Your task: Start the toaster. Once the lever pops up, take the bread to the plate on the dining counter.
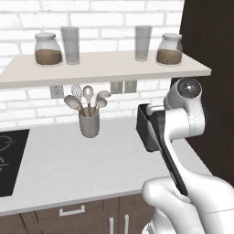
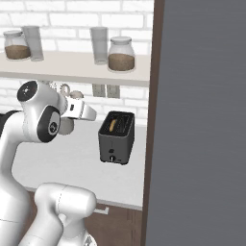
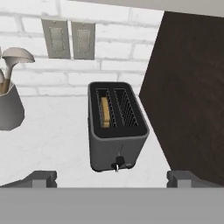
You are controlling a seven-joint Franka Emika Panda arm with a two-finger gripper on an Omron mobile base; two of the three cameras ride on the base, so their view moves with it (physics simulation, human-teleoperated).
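Observation:
The dark grey toaster (image 3: 116, 131) stands on the white worktop beside a tall dark cabinet, and my arm partly hides the toaster (image 1: 147, 128) in the left base view. A tan bread slice (image 3: 105, 112) sits upright in its left slot; the bread (image 2: 113, 125) also shows from the right base view. A small lever knob (image 3: 117, 165) sticks out low on the toaster's near end. My gripper (image 3: 112, 178) hovers above and in front of the toaster (image 2: 116, 139), open, with its fingertips (image 3: 41, 178) wide apart and nothing between them. The plate and the dining counter are out of view.
A grey utensil cup (image 1: 89, 124) with spoons and a whisk stands left of the toaster. The dark cabinet wall (image 3: 188, 96) rises close on the toaster's right. A shelf (image 1: 105, 68) with jars and glasses hangs overhead. A black cooktop (image 1: 9, 160) lies far left.

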